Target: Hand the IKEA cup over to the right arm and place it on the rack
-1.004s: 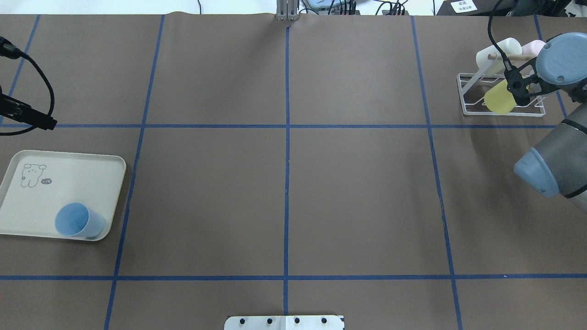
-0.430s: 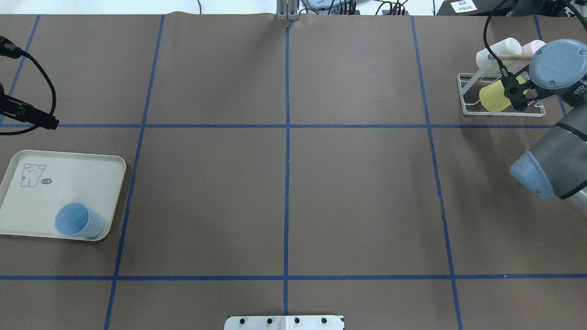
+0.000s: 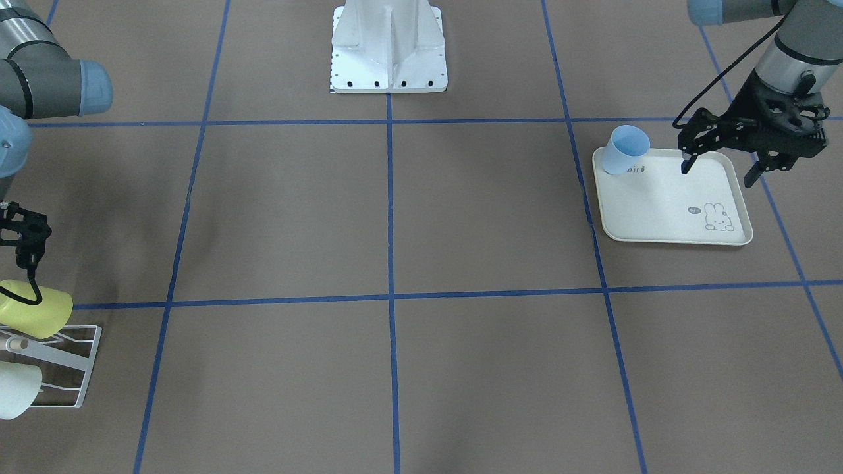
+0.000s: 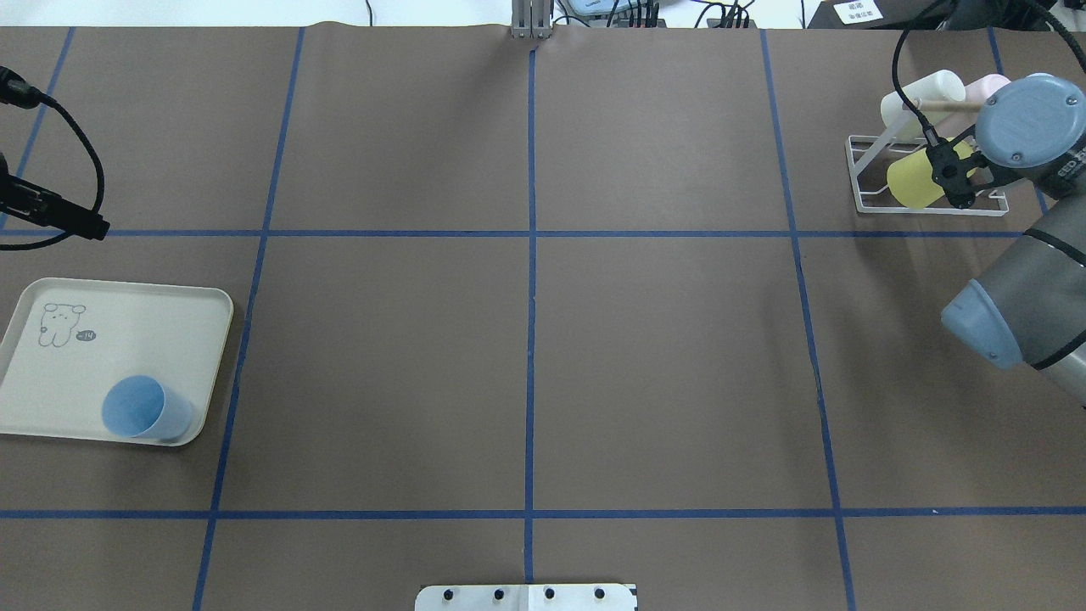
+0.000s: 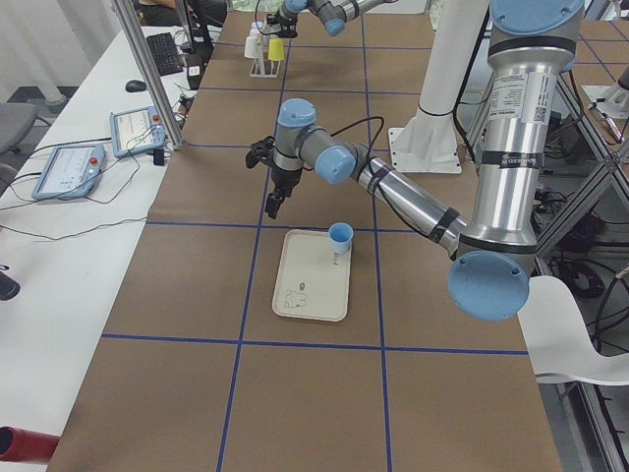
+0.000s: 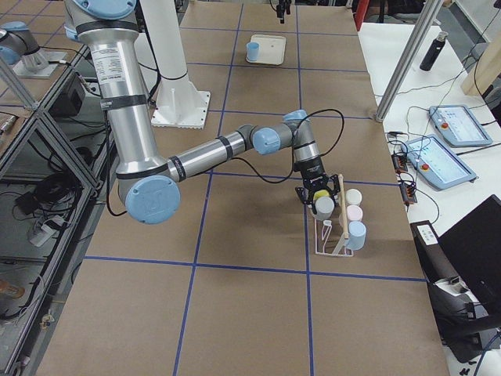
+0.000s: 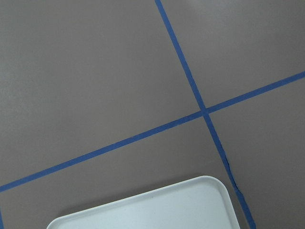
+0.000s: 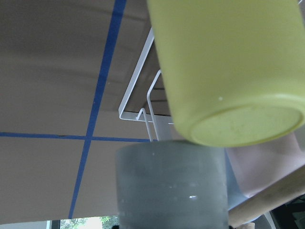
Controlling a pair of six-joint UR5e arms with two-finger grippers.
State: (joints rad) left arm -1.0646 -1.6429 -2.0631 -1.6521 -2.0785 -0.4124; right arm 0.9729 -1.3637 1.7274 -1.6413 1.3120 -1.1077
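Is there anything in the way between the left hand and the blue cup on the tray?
No, nothing visible. The open left hand hangs up beside the tray, and only bare tray lies between it and the blue cup.

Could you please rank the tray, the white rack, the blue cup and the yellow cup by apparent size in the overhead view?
1. Cream tray
2. White wire rack
3. Blue cup and yellow cup: about alike, and the yellow one is partly hidden, so I leave them unranked.
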